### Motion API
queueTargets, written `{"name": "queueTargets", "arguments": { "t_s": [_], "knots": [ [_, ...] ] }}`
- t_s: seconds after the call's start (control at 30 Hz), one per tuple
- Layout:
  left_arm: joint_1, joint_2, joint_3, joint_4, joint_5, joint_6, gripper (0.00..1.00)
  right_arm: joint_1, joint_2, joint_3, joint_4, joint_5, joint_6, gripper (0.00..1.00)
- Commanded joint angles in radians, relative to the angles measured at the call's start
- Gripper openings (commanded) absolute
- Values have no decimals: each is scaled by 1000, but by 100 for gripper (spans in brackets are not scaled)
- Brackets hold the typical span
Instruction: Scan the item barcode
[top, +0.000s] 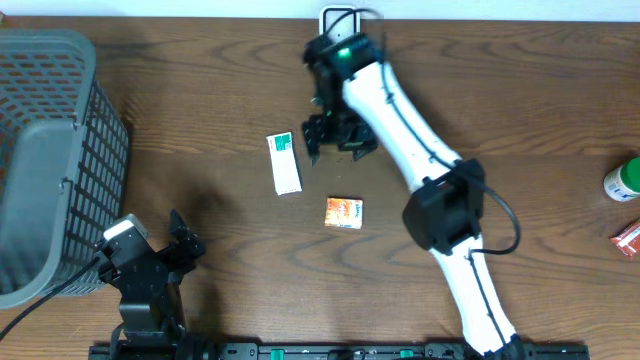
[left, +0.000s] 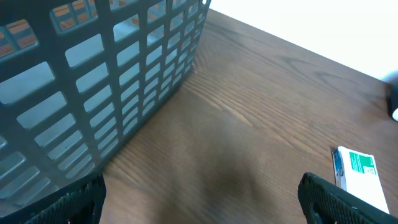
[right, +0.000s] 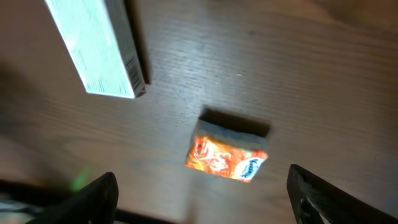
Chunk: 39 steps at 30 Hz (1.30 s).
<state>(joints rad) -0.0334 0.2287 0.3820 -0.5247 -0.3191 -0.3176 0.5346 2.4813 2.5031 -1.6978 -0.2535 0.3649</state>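
Brown wood grain covers the table (top: 500, 90). On it, about the middle, lie two small items. A white and green box (top: 285, 162) lies flat with its long side running away from the robot. An orange packet (top: 343, 212) lies a little nearer the robot and to the right of the box, not touching it. Which of the two is meant for scanning I cannot tell.

The right arm stretches across the table from the near edge, and the right gripper (top: 340, 150) hangs just beside the far end of the box, on its right. Its fingers (right: 93, 202) stand wide apart with nothing between them. From the wrist camera the box shows at the upper left and the packet near the middle, both lying on the wood and clear of the fingers.

The left gripper (top: 187, 238) sits low at the near left, close to a grey plastic basket (top: 50, 160) with a lattice wall. Its fingers (left: 329, 199) are spread wide too and hold nothing. Its camera sees the basket wall at one side and an end of the box at the other.

Far off at the right edge stand a green-capped bottle (top: 622, 180) and, nearer the robot, a red packet (top: 628, 240).
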Motion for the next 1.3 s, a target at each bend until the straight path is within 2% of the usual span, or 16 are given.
{"name": "queueTargets", "arguments": {
  "t_s": [0.0, 0.07, 0.23, 0.3, 0.6, 0.77, 0.93, 1.27],
  "knots": [
    [4, -2, -1, 1, -3, -2, 99, -34, -28, -29, -2, -70, 43, 85],
    [4, -2, -1, 1, -3, -2, 99, -37, -28, -83, -2, -69, 47, 91],
    [4, -2, -1, 1, -3, -2, 99, -27, -28, -251, -1, -63, 105, 95],
    [4, -2, -1, 1, -3, -2, 99, -21, -28, -300, -1, -46, 131, 99],
    [4, -2, -1, 1, -3, -2, 98, 19, -28, -365, 8, -2, 212, 99],
    [4, -2, -1, 1, -3, -2, 99, 59, -28, -367, 95, 71, 236, 99],
    [4, -2, -1, 1, -3, -2, 98, 92, -28, -392, 101, 90, 282, 99],
    [4, -2, -1, 1, -3, -2, 99, 108, -28, -534, 181, 90, 301, 99]
  ]
}}
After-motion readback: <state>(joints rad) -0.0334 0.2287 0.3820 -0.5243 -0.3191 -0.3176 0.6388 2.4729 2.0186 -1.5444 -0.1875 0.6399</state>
